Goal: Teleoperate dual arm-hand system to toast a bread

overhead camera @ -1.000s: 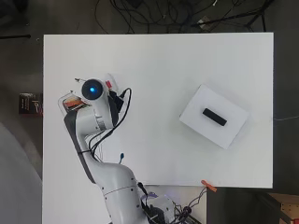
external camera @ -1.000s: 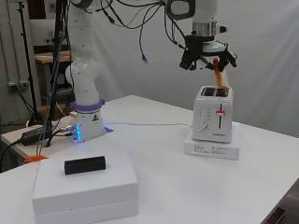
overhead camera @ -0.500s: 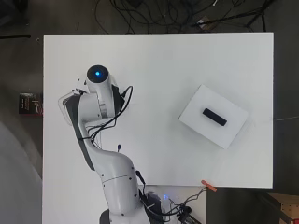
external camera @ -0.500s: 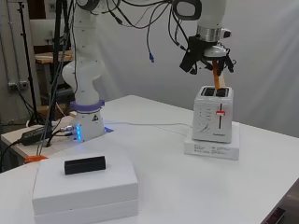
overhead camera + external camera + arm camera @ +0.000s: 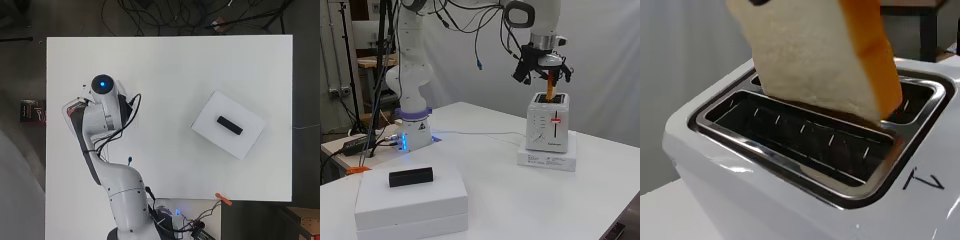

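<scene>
Bread slice [image 5: 825, 55], lower edge just above toaster [image 5: 790, 200]

White jointed arm [image 5: 410, 75], black cables [image 5: 470, 15]

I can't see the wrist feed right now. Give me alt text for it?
A slice of bread, white with an orange-brown crust, hangs over a white toaster, its lower edge just above the divider between the two metal-rimmed slots. The nearer slot is dark and holds nothing. A dark fingertip shows at the top edge.
</scene>
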Controlling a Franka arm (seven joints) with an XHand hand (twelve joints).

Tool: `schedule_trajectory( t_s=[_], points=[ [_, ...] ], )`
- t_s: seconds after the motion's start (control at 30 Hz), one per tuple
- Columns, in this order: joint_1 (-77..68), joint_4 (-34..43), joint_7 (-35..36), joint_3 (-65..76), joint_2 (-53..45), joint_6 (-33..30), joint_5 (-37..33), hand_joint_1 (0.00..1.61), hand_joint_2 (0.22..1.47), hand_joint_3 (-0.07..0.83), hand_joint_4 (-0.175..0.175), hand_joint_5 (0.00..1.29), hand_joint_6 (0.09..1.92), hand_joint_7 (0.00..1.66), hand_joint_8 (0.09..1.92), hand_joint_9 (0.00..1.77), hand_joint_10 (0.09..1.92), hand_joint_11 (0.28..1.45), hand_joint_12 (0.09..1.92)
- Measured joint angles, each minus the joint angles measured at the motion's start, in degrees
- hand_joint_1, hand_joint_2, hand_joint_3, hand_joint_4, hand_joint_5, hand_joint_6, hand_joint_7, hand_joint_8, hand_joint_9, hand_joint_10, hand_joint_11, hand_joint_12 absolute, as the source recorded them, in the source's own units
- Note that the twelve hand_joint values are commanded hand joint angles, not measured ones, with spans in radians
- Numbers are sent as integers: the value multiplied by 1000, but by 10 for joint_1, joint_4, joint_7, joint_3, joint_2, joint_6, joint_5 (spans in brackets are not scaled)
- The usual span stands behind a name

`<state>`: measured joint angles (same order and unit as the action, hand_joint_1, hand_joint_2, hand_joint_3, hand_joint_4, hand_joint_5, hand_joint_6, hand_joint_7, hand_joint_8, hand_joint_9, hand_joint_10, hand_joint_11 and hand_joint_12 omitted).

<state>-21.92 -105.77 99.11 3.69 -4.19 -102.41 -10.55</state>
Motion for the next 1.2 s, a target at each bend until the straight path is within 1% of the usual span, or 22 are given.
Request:
schedule_trajectory(
  t_s=[0.07,0.1,0.27,0.37,0.4,0.43,0.47,0.53,0.57,0.6,0.67,0.8,0.87,0.93,1.0,1.03,1.07,1.1,1.13,1.17,1.2],
  points=[
    [8,-27,17,-7,13,-45,-7,1252,1128,-1,-175,802,1115,1138,881,1456,87,708,461],
    [14,-35,28,-8,16,-58,-12,1252,1128,-1,-175,802,1116,1139,878,1453,87,706,458],
    [19,-24,43,-14,14,-51,-21,1246,1143,1,-175,766,1160,1110,927,1436,87,709,422],
    [22,-33,44,-18,25,-67,-24,1244,1150,1,-175,783,1104,1070,1045,1471,87,733,434],
    [22,-35,44,-18,27,-68,-25,1242,1153,1,-175,786,1093,1057,1079,1484,87,729,473],
    [22,-36,43,-19,27,-68,-25,1131,1173,-1,-49,793,1149,1079,993,1492,87,719,529],
    [23,-36,41,-19,27,-68,-26,1039,1192,-1,52,793,1203,1114,881,1492,87,705,586],
    [23,-37,41,-20,26,-68,-28,1158,1170,3,-83,787,1139,1073,1014,1478,87,680,640],
    [23,-37,37,-21,25,-66,-30,1196,1166,2,-127,779,1127,1056,1063,1470,87,675,635],
    [23,-35,32,-23,23,-61,-30,1218,1164,1,-152,774,1126,1050,1080,1460,92,675,618],
    [25,-24,31,-28,13,-48,-28,1233,1162,0,-171,760,1149,1052,1068,1436,92,677,559],
    [27,-1,47,-34,3,-36,-20,1238,1160,0,-175,746,1183,1065,1017,1398,87,714,377],
    [29,0,55,-35,3,-40,-24,1239,1158,0,-175,748,1186,1071,1000,1394,87,727,337],
    [32,7,55,-37,1,-26,-34,1237,1160,1,-175,742,1184,1066,1011,1395,87,734,320],
    [33,13,53,-39,1,-16,-26,1236,1163,1,-175,738,1187,1060,1025,1401,87,746,313],
    [34,13,55,-39,2,-14,-23,1121,1181,4,-49,755,1219,1088,889,1420,87,752,350],
    [36,15,58,-39,4,-11,-23,1027,1200,1,52,763,1251,1135,732,1436,87,747,411],
    [38,16,62,-40,5,-7,-28,965,1216,-1,113,759,1283,1176,587,1441,87,730,473],
    [40,19,63,-40,5,0,-36,1052,1201,-3,19,755,1236,1137,737,1440,87,715,513],
    [41,22,62,-41,4,6,-42,1012,1210,-3,60,755,1255,1125,720,1436,87,703,536],
    [41,26,60,-42,2,11,-44,962,1222,-3,109,750,1286,1152,613,1432,87,695,547]
  ],
)
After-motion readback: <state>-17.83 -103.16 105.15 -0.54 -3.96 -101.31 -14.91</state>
